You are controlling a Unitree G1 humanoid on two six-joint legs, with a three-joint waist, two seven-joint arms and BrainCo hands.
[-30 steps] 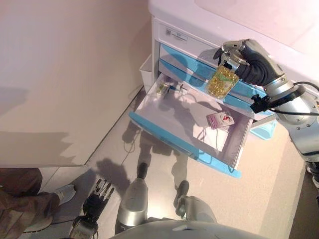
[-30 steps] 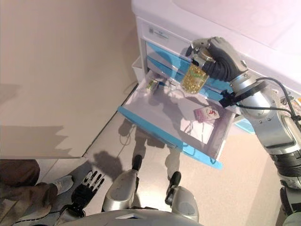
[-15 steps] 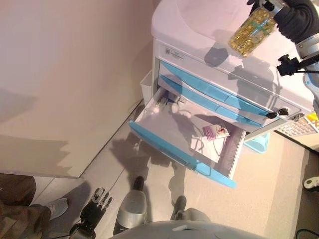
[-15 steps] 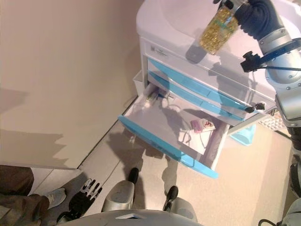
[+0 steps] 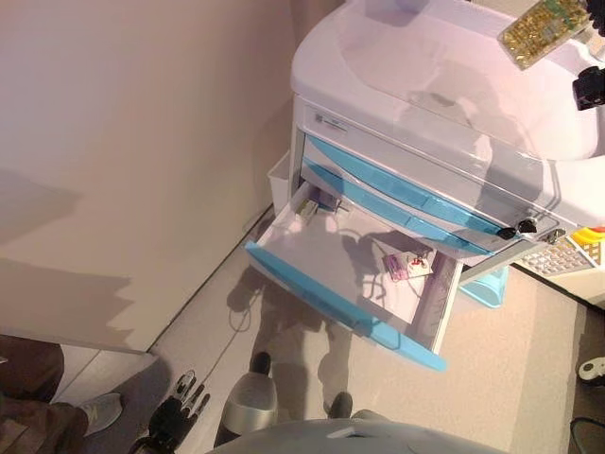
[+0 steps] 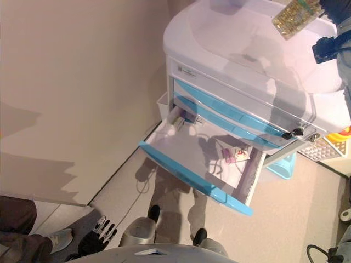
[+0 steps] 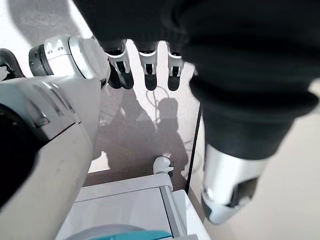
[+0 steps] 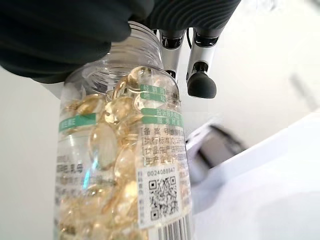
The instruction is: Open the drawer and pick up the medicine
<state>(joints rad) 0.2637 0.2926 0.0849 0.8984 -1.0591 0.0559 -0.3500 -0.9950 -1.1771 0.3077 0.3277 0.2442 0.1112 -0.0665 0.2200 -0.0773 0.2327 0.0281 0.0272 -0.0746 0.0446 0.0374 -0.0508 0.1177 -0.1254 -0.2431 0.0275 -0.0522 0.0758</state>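
Note:
A clear medicine bottle (image 5: 546,21) full of yellow capsules hangs high over the white cabinet top (image 5: 425,85), at the upper right. My right hand (image 8: 60,35) is shut on its neck, and two fingertips (image 8: 200,82) show beside the bottle (image 8: 120,165). The lowest drawer (image 5: 336,298), white inside with a blue front, stands pulled out. In it lie a pink-and-white packet (image 5: 407,265) and a small box (image 5: 312,203) at the back corner. My left hand (image 5: 177,421) hangs low by the floor, fingers (image 7: 146,62) straight, holding nothing.
Two shut blue drawers (image 5: 406,189) sit above the pulled-out one. A small white bin (image 5: 280,175) hangs on the cabinet's left side and a light blue tub (image 5: 487,284) stands at its right. A person's leg and shoe (image 5: 43,416) are at the lower left, by the wall.
My right hand has carried the bottle up from over the drawer to above the cabinet top, toward the upper right. The camera has shifted too. The left hand still hangs down.

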